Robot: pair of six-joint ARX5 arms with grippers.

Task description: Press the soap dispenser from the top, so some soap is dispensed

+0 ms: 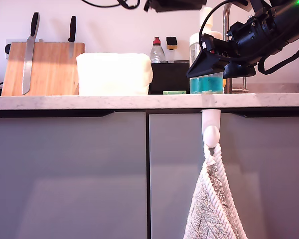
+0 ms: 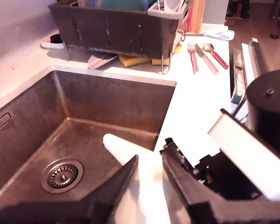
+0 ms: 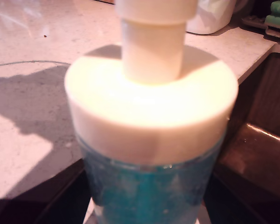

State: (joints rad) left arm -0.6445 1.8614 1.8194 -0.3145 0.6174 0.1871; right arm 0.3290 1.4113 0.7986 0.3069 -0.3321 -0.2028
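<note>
A pale speckled stone bench (image 1: 89, 102) is seen above grey cabinet doors (image 1: 65, 174), with a towel (image 1: 214, 209) hung from a hook on its edge. The soap dispenser (image 1: 197, 42) is stood on the bench towards the exterior view's right, beside a steel sink (image 2: 84, 126); the soap (image 1: 207, 83) fills its lower part. My second gripper (image 1: 204, 67) is closed around the bottle, its jaws laid against both sides. My first gripper (image 2: 149, 186) is held over the sink, jaws narrowly parted about something white; whether it is gripped cannot be told.
</note>
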